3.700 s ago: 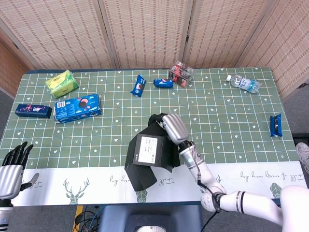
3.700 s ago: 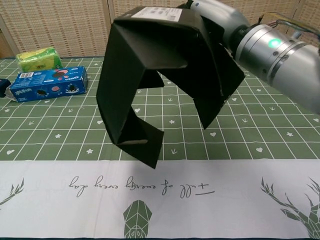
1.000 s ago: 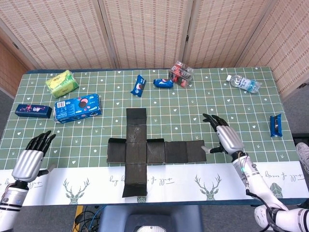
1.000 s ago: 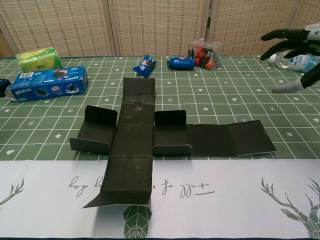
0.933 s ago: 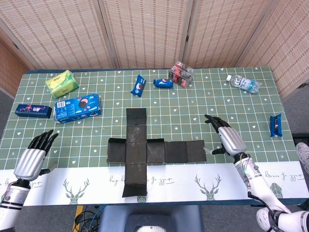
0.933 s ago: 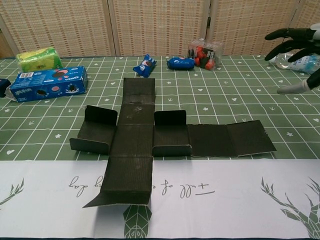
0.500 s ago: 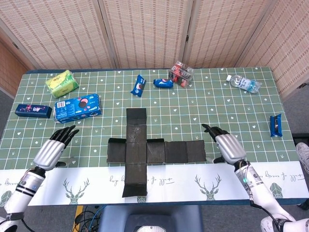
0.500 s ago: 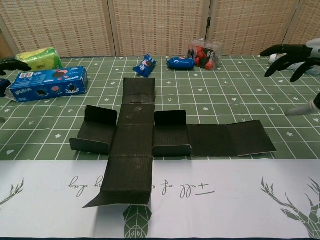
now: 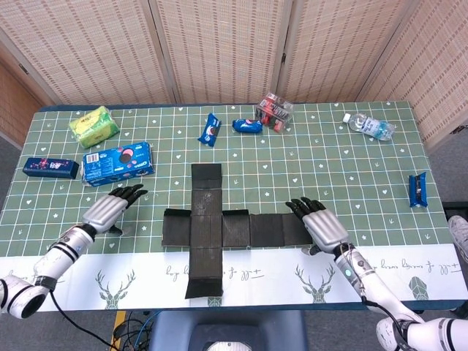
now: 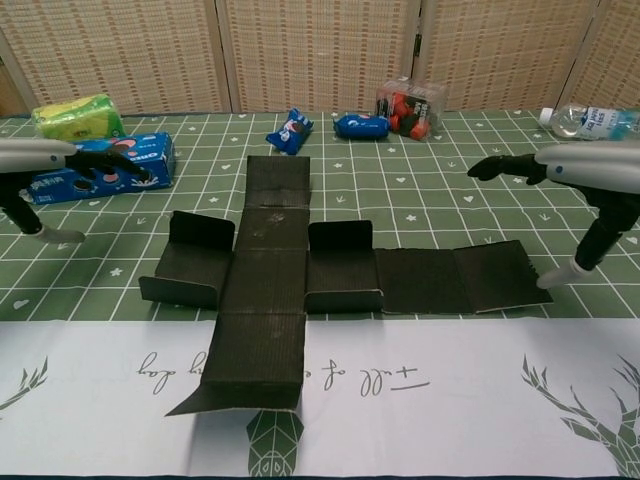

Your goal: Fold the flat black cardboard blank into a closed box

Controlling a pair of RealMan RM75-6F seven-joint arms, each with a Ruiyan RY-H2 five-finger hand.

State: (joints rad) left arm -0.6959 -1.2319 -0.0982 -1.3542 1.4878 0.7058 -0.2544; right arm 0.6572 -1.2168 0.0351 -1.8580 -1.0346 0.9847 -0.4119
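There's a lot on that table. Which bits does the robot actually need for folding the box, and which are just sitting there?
Needed:
black cardboard blank, lying flat
left hand, open
right hand, open

Just lying about:
Oreo box
yellow-green pack
dark blue box
two blue snack packets
clear pack
water bottle
small blue packet

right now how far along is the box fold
Barely started. The black cardboard blank lies unfolded in a cross on the table; only four small side flaps stand up slightly in the chest view. Both hands are open and holding nothing: the left hand is clear of its left end, the right hand is at its right end panel. Every panel fold and the closing remain.
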